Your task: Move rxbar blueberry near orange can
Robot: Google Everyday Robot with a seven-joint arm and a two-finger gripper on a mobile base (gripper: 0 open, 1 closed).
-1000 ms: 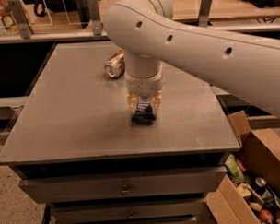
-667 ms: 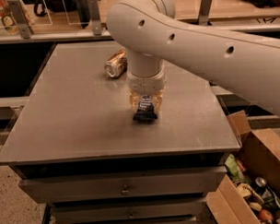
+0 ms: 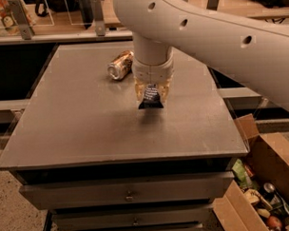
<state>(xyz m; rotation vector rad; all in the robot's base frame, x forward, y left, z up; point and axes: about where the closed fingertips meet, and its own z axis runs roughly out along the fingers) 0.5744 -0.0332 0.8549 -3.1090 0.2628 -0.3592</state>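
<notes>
The rxbar blueberry (image 3: 151,98), a dark navy wrapper with white text, hangs in my gripper (image 3: 152,93) a little above the grey table top (image 3: 87,119); its shadow lies just below. The gripper points straight down, shut on the bar's upper part. The orange can (image 3: 120,65) lies on its side on the table, silver top facing front-left, a short way to the back left of the gripper and bar. My white arm (image 3: 203,29) reaches in from the upper right.
The table is a cabinet with drawers (image 3: 128,194) in its front. An open cardboard box (image 3: 265,179) full of mixed items stands on the floor at the right. A railing (image 3: 61,37) runs along behind the table.
The gripper has lifted the bar off the table; it now hangs above its shadow. The can has not moved.
</notes>
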